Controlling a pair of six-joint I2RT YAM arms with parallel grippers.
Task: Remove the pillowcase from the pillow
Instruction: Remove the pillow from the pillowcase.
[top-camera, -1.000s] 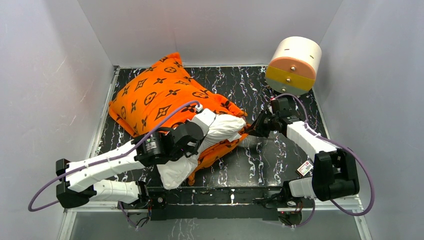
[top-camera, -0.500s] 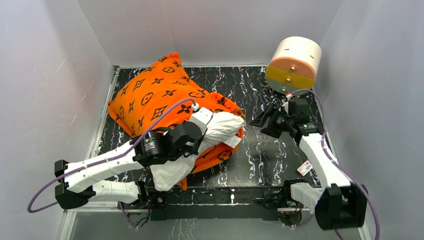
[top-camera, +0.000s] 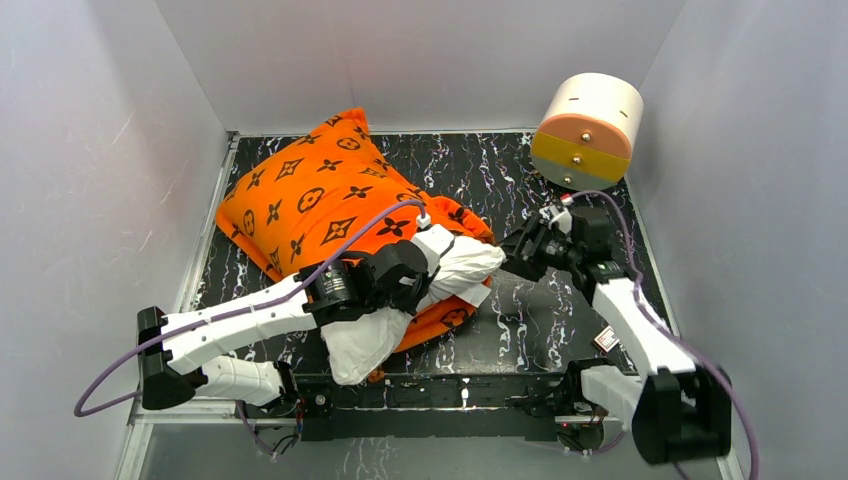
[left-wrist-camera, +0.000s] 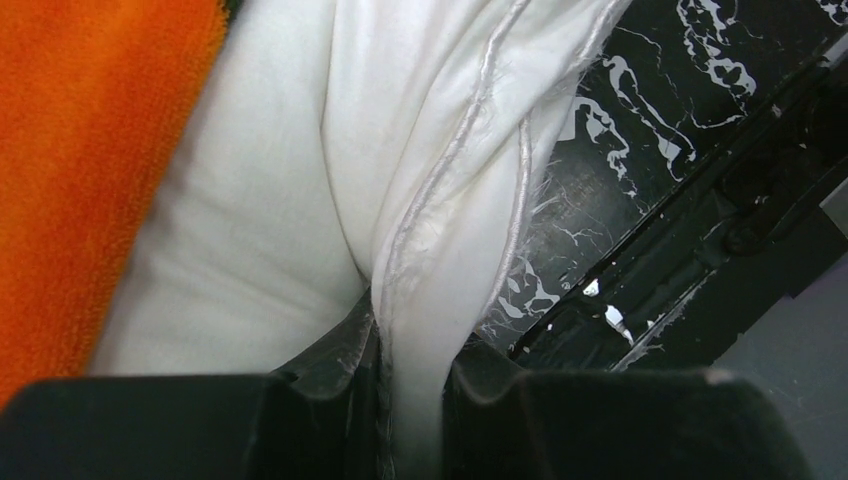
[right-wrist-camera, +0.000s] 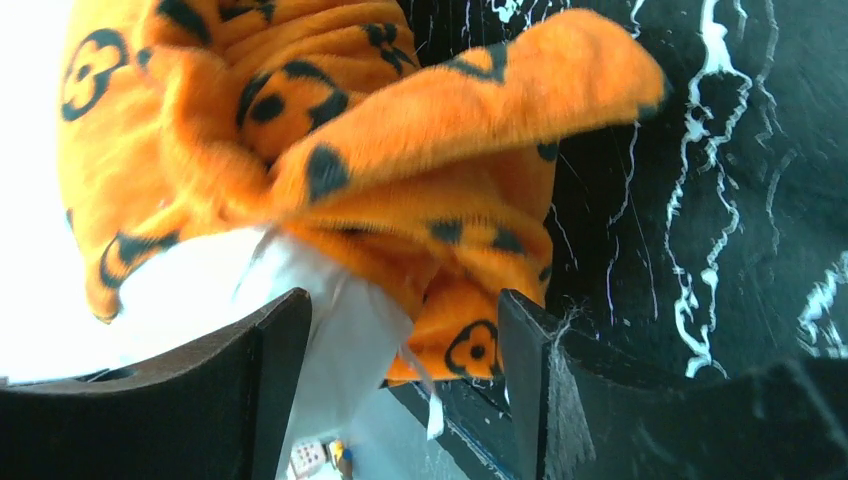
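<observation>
The bright orange pillowcase (top-camera: 315, 200) with black motifs lies across the left half of the table. The white pillow (top-camera: 468, 262) bulges out of its open end, and more of it shows at the near edge. My left gripper (top-camera: 405, 295) is shut on the pillow's piped seam (left-wrist-camera: 420, 300), with orange pillowcase (left-wrist-camera: 80, 150) to its left. My right gripper (top-camera: 515, 255) is open at the pillowcase's opening. Its fingers (right-wrist-camera: 270, 370) straddle a fold of pillowcase (right-wrist-camera: 420, 150) and white pillow (right-wrist-camera: 345, 335) without closing on them.
A white-and-orange round drum (top-camera: 587, 128) sits at the back right corner. White walls enclose the black marbled table (top-camera: 560, 320) on three sides. A black rail (top-camera: 450, 390) runs along the near edge beside the arm bases.
My right gripper opened, let go of the pillowcase edge, swung back and returned to the opening. My left arm moved right with the pillow, dragging the bundle along.
</observation>
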